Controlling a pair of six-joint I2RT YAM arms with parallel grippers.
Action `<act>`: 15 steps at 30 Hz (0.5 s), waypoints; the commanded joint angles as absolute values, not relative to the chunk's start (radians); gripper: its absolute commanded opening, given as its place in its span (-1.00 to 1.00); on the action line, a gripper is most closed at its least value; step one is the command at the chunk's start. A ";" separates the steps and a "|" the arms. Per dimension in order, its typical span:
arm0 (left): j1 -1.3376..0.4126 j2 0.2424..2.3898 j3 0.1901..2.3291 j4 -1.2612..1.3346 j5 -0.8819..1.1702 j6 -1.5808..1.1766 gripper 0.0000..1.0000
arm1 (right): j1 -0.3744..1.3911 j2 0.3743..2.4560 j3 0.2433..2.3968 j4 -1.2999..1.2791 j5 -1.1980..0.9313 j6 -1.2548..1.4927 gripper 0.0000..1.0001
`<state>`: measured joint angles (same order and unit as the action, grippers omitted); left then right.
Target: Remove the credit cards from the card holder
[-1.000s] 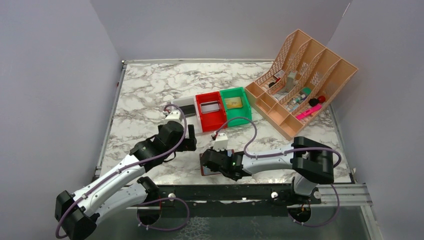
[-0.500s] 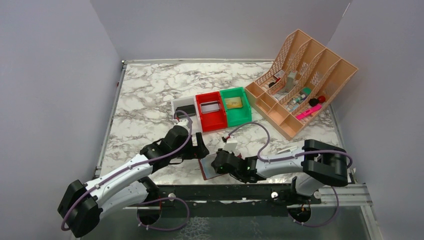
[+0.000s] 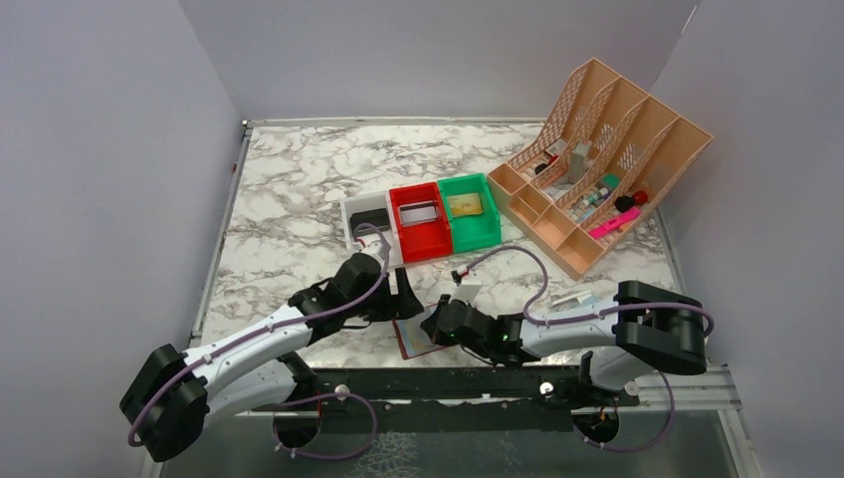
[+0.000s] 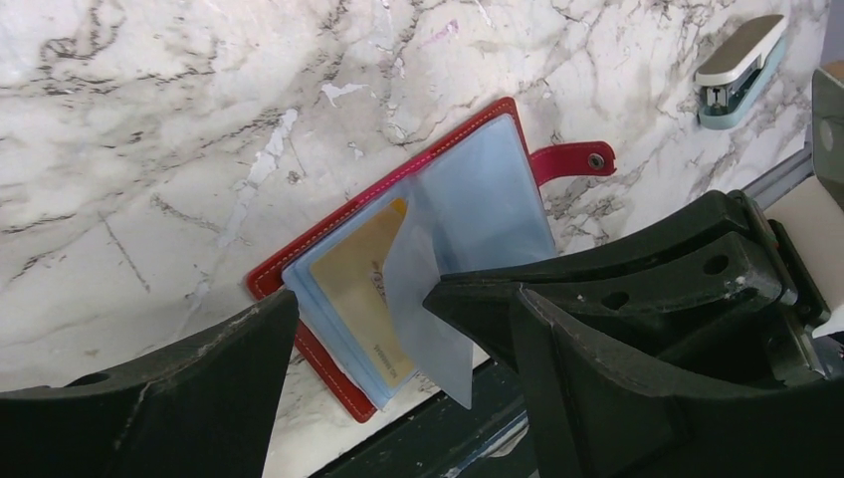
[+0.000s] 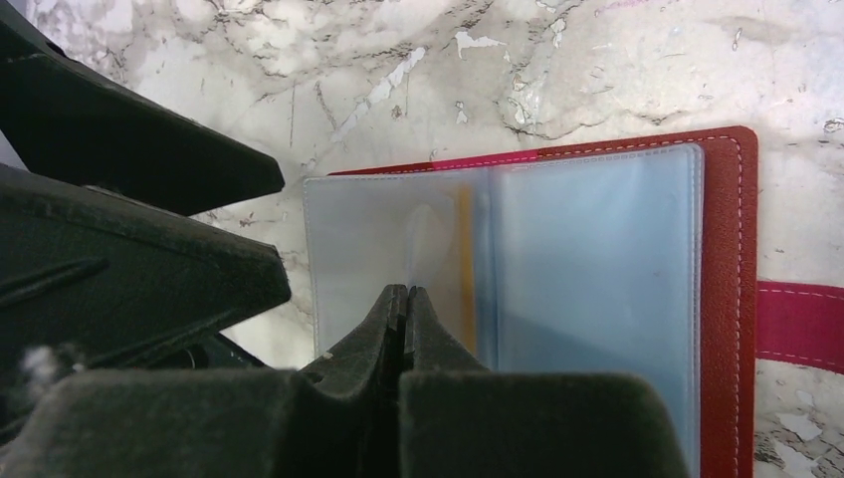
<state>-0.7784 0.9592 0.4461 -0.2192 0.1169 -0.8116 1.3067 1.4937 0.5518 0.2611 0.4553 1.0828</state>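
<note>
The card holder lies open on the table under our left hand, which is spread wide. Our right hand pinches its clear pocket.

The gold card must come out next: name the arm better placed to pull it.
Left, probably. The left gripper hangs open above the gold card in the card holder; the right gripper is shut, its tip at a raised plastic sleeve.
</note>
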 commanded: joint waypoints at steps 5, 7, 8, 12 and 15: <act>-0.847 1.048 0.422 -0.058 0.150 -0.852 0.48 | 1.299 1.486 0.539 0.288 0.478 1.115 -0.98; -0.860 1.055 0.416 -0.043 0.123 -0.864 0.44 | 1.298 1.487 0.538 0.286 0.481 1.118 -0.98; -0.865 1.053 0.408 -0.028 0.118 -0.872 0.42 | 1.298 1.489 0.537 0.286 0.483 1.122 -0.98; -0.875 1.041 0.365 0.067 0.121 -0.907 0.35 | 1.297 1.488 0.531 0.284 0.485 1.139 -0.98; -0.879 1.028 0.328 0.145 0.121 -0.944 0.26 | 1.297 1.477 0.519 0.286 0.488 1.160 -0.98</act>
<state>-0.8688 1.0523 0.3687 -0.0071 0.1291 -0.8841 1.2984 1.4937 0.5400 0.2623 0.4583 1.1202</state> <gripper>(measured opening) 0.657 0.016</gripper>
